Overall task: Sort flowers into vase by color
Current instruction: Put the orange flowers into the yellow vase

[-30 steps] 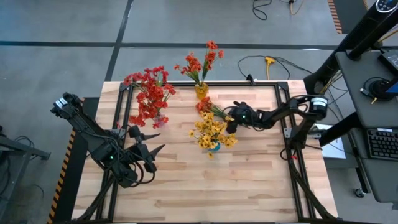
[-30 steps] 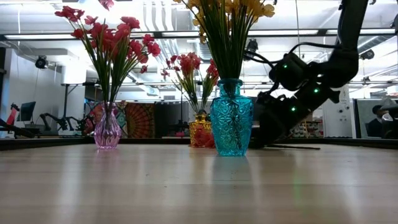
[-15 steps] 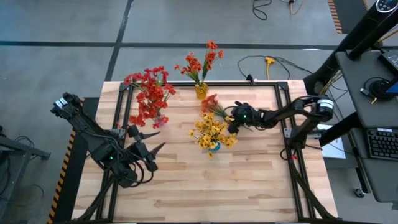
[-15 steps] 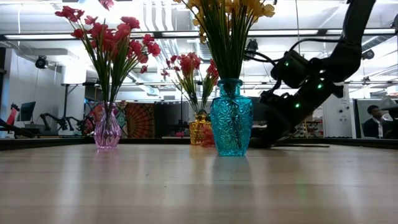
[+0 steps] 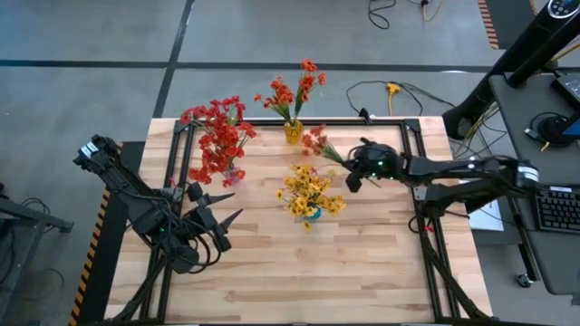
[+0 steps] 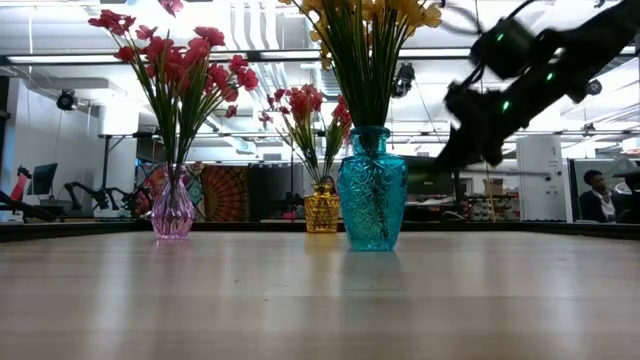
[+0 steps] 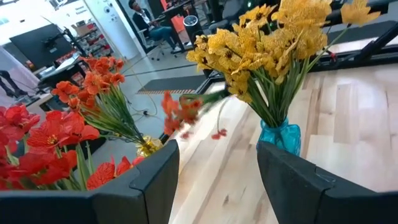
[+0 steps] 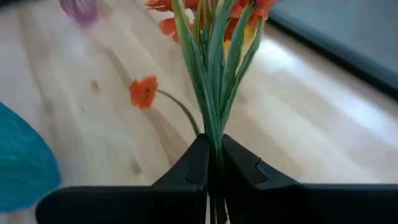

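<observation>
Right gripper: clamped on the green stems of an orange-red sprig, carried clear of the tabletop; the right wrist view shows both fingers pinching the stem bundle, blooms fanning away from the fingers.

Left gripper: fingers spread, holding nothing, waiting over the table's left side, near the front.

Yellow vase: at the table's far edge, holding orange-red flowers; the carried sprig hangs just beside it, toward the right arm.

Teal vase: mid-table, filled with yellow flowers; it stands near the right gripper, on the side toward the left arm. In the low view it partly overlaps the yellow vase behind it.

Pink vase: far left of the table, packed with red flowers.

Wooden table: bare light planks across the near half.

Background: a seated person in the room beyond the table, low view.
</observation>
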